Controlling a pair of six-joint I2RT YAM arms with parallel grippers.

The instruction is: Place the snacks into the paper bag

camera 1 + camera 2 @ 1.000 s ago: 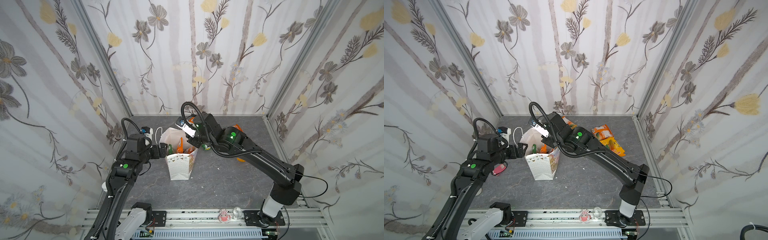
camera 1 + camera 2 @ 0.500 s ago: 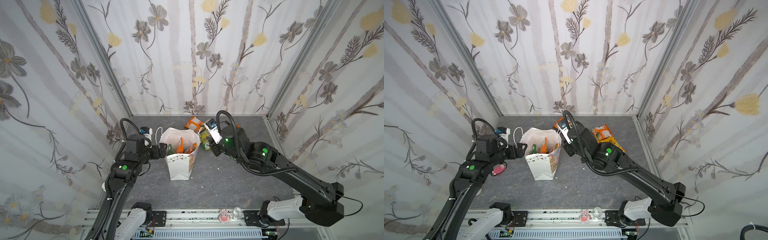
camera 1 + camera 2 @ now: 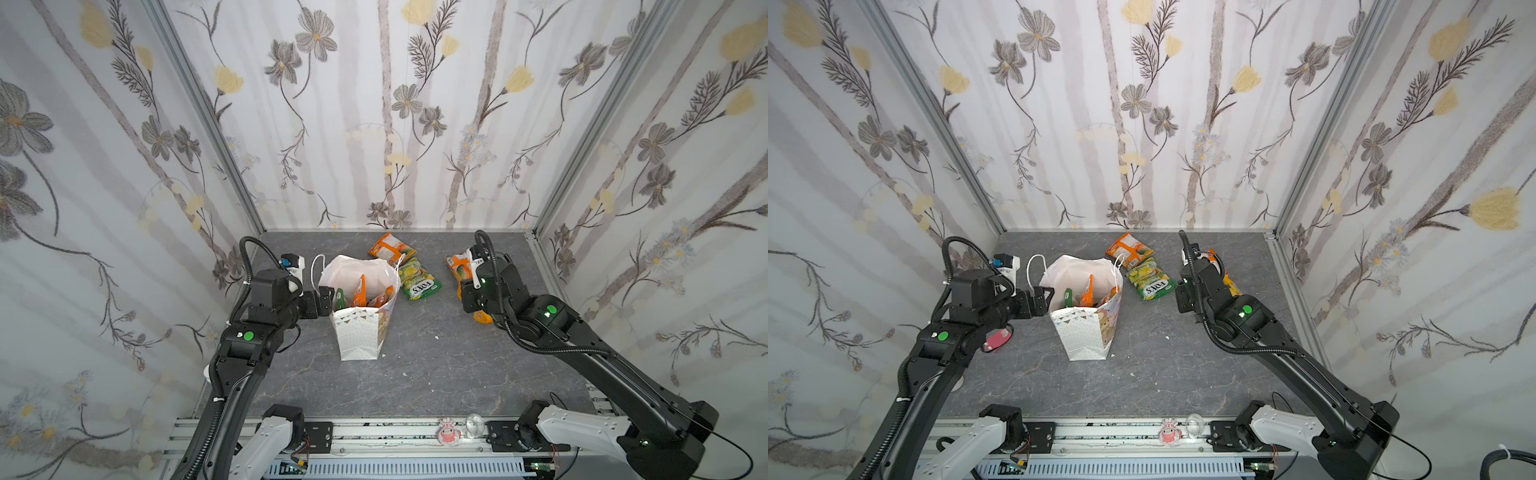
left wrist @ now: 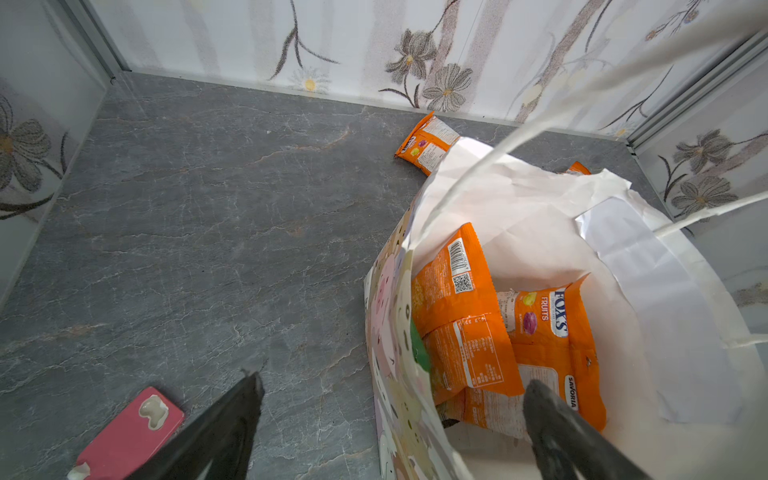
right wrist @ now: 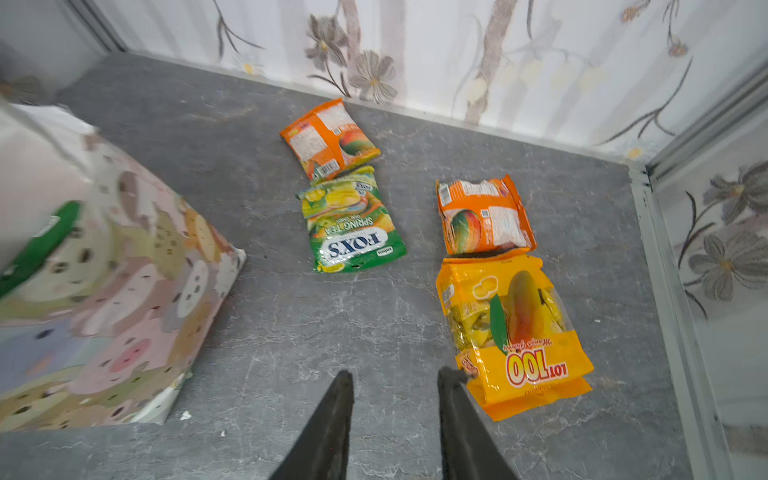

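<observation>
The bag (image 3: pixel 359 332) stands upright on the bench (image 3: pixel 436 374) with its mouth gaping. It is plain white inside, dotted with a bunting strip on the front and printed with pastel cartoon animals on the side. Its white cord handles (image 3: pixel 315 266) hang loose at the rim.

The left fingers (image 3: pixel 328 297) are spread wide astride the bag's side wall at the rim, one inside the mouth and one outside, and they clamp nothing. Just ahead of the inner finger, crinkly orange packets (image 4: pixel 465 316) stand on edge in the bag, showing a barcode, a QR code and a "FOX'S FRUITS" label. A bagged green packet (image 3: pixel 340 296) is wedged beside them. A flat pink case (image 4: pixel 129 432) lies on the bench near the outer finger.

The right fingers (image 5: pixel 345 388) are partly open over bare bench with nothing between them. Four more lie flat on the bench:
- The yellow packet (image 5: pixel 515 332), glossy with a mango picture and "LOT 100", sits just beside one finger. Whether they touch cannot be told.
- A crumpled packet (image 5: pixel 484 216), orange with a mango print, sits beyond the yellow one and meets its far end.
- The tea packet (image 5: pixel 353 224), green and yellow and marked "SPRING TEA", lies farther ahead of the fingers.
- The back packet (image 5: pixel 328 139), orange, touches the tea packet's far edge, close to the wall.

The bag stands on the fingers' other side from the yellow packet, well apart from them.
</observation>
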